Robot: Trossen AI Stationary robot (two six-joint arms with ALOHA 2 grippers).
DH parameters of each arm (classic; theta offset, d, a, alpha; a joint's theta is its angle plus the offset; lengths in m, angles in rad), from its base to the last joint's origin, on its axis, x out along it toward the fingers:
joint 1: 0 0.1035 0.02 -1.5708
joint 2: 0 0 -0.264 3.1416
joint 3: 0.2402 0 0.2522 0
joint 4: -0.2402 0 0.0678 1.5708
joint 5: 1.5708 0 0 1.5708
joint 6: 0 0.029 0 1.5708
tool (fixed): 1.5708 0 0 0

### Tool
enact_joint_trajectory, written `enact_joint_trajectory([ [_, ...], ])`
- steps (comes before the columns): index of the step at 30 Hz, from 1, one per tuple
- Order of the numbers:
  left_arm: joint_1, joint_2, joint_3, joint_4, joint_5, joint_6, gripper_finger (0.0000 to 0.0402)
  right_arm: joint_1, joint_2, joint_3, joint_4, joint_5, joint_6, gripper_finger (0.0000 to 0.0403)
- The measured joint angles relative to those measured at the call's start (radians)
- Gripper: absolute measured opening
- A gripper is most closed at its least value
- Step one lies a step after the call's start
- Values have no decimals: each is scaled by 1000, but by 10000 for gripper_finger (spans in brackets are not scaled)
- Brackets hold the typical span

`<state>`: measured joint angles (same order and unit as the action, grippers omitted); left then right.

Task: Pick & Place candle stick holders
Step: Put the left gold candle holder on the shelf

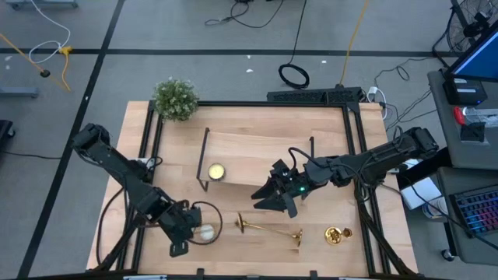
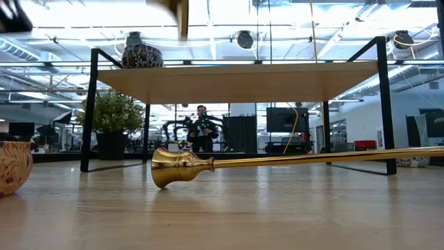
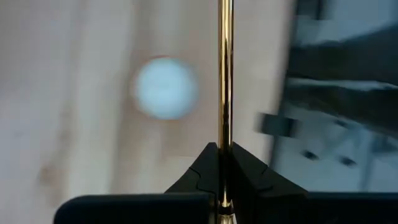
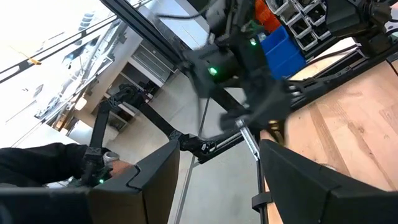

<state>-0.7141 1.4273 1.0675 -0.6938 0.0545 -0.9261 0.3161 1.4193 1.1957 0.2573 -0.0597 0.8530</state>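
My left gripper [image 3: 224,155], at the table's near left [image 1: 180,236], is shut on the thin stem of a gold candle stick holder [image 3: 224,68]. Below it stands a round white candle [image 3: 165,87] in a patterned jar [image 2: 10,167]. A second holder [image 1: 268,230] lies on its side on the table, its flared end [image 2: 173,167] toward the left. A third gold holder [image 1: 336,235] sits near the right front. My right gripper [image 1: 270,201] hangs open and level over the near edge of the wooden shelf [image 1: 257,155], nothing between its fingers [image 4: 155,180]. My left gripper pinches the holder's thin stem [image 3: 224,134] between its two fingertips. The stem runs straight on past the fingers [image 3: 249,171] and out of the wrist view, so both its ends are hidden. The fingers slant down from the near left, and the stem is off the table.
The shelf's black wire legs [image 2: 89,111] stand on the table, with a patterned jar [image 2: 139,52] on its top. A potted plant [image 1: 175,99] is at the far left corner. Black rails [image 1: 354,148] edge the table. Bare wood lies between the lying holder and the shelf.
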Motion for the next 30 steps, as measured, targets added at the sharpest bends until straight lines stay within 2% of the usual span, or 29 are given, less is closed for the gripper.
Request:
enact_joint_trajectory([
  [7, 82, 0, 131, 11, 224, 116, 14, 0, 0, 0, 24, -218, 71, 219],
  [16, 244, -1, 214, 18, 467, 225, 14, -10, 4, 0, 5, -290, 151, 219],
  [20, 304, -1, 233, 91, 597, 237, 14, -16, 26, 0, -22, -358, 153, 219],
  [23, 329, -1, 234, 182, 696, 203, 14, -16, 41, 1, -17, -369, 128, 219],
  [25, 333, -1, 234, 231, 723, 181, 14, -16, 44, 1, -6, -351, 89, 219],
  [30, 323, -1, 234, 280, 741, 190, 14, -28, 49, 2, 90, -191, -3, 219],
])
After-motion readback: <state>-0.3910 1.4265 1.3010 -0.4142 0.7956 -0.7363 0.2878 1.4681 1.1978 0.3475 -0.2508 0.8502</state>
